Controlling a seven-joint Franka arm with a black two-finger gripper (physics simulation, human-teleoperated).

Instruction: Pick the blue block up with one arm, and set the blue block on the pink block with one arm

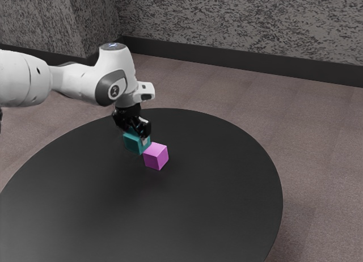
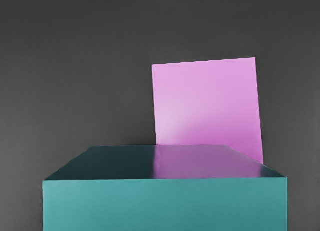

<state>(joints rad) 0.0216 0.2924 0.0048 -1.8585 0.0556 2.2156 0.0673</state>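
Item inspected: blue block (image 1: 133,143), more teal than blue in colour, a small cube with flat faces and sharp edges. Its top face gave a glossy reflection of the pink block (image 2: 207,103) in the wrist view, so the surface was judged smooth and possibly slippery. It was judged rigid and light, with no sign of fragility. The best hold was judged to be on two opposite vertical faces, at mid-height and square to them, so that the cube would not pivot between the fingers.

Pincer (image 1: 138,135): in the exterior view it stood directly over the blue block, fingers pointing down, spread only as wide as the cube. One finger lay against each of two opposite sides. It was recorded as clenched on the blue block. It touched nothing else.

Position: the blue block (image 2: 165,201) sat just under the hand, over the far part of the round black bench (image 1: 215,216). The pink block (image 1: 155,156) rested on the bench just beside it, toward the exterior view's right. Whether the two cubes touched could not be told. Whether the blue block was clear of the bench could not be confirmed either; it appeared slightly raised.

Assessment: the blue block was in hand but not yet on the pink block. A lift above the pink block's top and a short sideways shift were judged outstanding.
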